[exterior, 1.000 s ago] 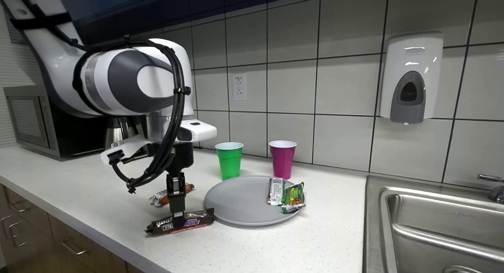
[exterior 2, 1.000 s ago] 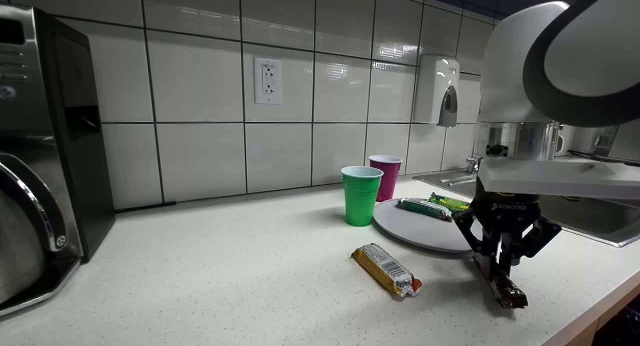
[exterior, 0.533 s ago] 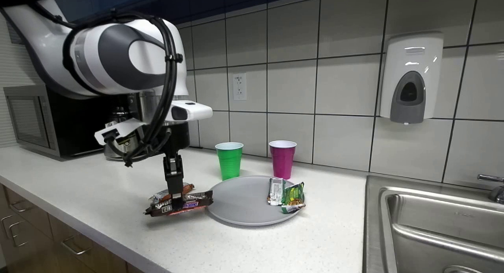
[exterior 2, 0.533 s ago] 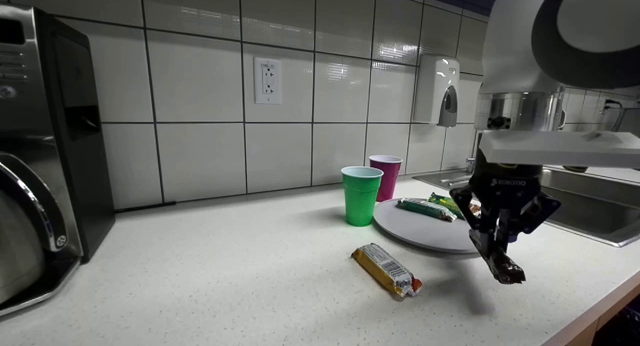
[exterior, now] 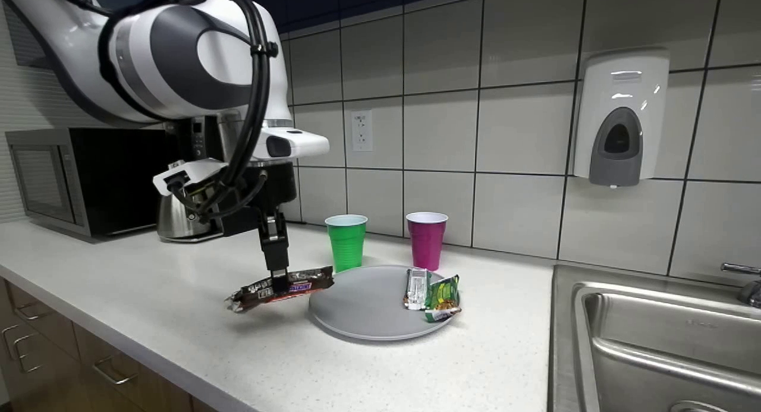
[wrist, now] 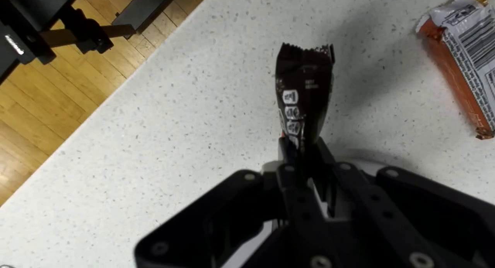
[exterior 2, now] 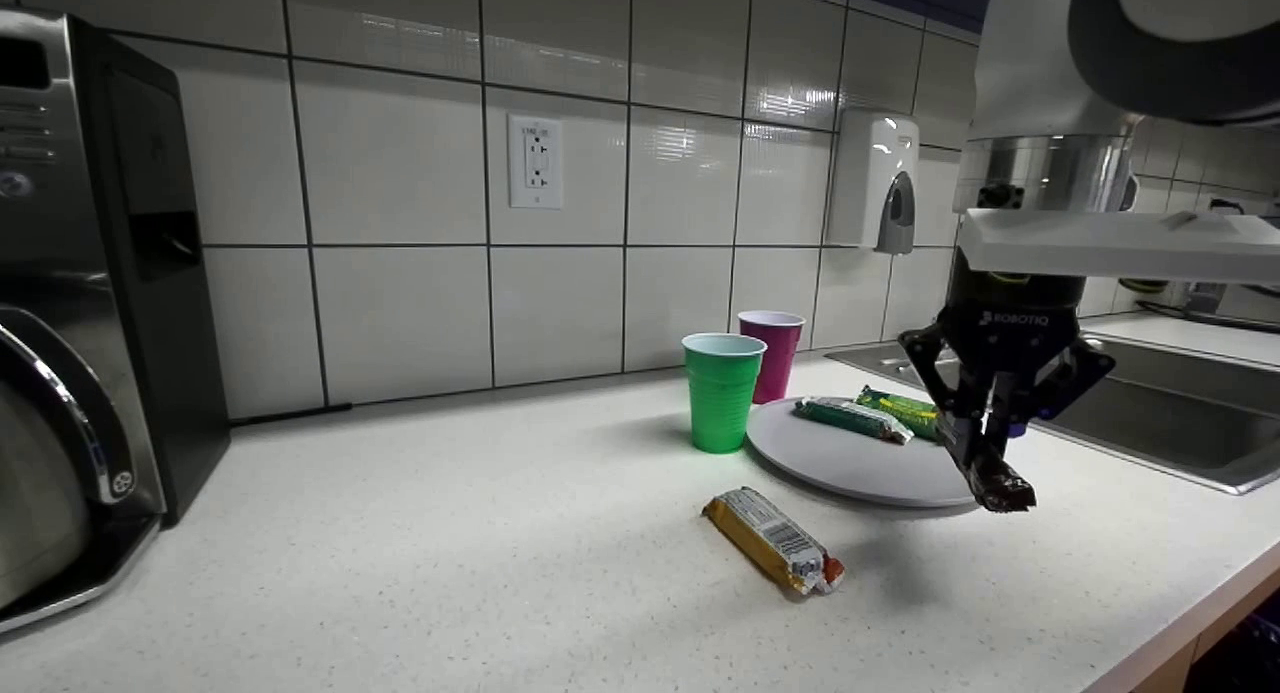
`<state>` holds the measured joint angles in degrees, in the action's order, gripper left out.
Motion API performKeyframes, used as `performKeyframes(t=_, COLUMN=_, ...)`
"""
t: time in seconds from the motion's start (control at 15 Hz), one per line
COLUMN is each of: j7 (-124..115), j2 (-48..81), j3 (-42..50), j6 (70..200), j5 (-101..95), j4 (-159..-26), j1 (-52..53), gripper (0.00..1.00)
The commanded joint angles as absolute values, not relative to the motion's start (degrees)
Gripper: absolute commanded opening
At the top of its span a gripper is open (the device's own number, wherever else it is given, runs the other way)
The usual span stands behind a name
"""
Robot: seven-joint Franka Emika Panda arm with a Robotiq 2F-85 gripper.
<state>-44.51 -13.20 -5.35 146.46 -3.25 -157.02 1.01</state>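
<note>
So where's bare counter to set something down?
Bare counter: between plate and sink; wide stretch between coffee maker and yellow-orange bar.
Crowded around the plate: two green bars on its sink side, green cup and purple cup close by, gripper holding dark bar aloft near its edge.

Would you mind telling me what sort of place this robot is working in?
Probably a kitchen, perhaps an office one: the countertop has a steel sink set into it and a microwave on it, and a soap dispenser hangs on the tiled wall.
</note>
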Motion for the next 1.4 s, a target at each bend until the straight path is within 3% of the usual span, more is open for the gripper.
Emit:
performKeyframes(t=0.0, j7=-45.6, j2=-11.2, j3=-6.1, j6=144.4, j5=-3.8, j4=-153.7, j1=-1.1, gripper=0.04)
performKeyframes(t=1.33, j7=-56.8, j2=8.5, j3=1.6, j6=146.8, j5=-9.1, j4=-138.7, j1=1.0, gripper=0.04)
